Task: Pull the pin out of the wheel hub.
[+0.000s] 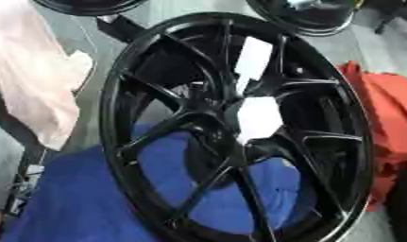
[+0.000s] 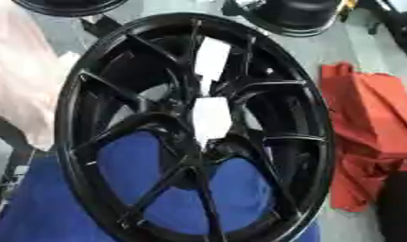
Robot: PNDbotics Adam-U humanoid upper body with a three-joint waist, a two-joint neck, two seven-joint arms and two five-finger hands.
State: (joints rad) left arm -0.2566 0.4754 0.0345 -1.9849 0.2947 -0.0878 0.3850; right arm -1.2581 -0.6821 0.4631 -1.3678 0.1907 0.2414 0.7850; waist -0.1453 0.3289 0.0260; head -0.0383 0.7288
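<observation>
Black wheel hub [image 1: 239, 127] on blue cloth [image 1: 82, 198], red cloth [image 2: 363, 137] beside

wheels: three, one big black wheel hub [image 1: 239, 127] in front, two more [image 1: 309, 16] [image 1: 87, 5] behind | cloths: blue [image 1: 74, 198], red [image 2: 363, 137], pale [image 1: 33, 71], one each

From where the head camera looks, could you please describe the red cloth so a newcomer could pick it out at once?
Start at the big black wheel filling the middle of the view. Look just past its right rim, where a crumpled red cloth lies on the grey surface. Its colour sets it apart from the blue cloth under the wheel and the pale pink fabric on the left.
</observation>
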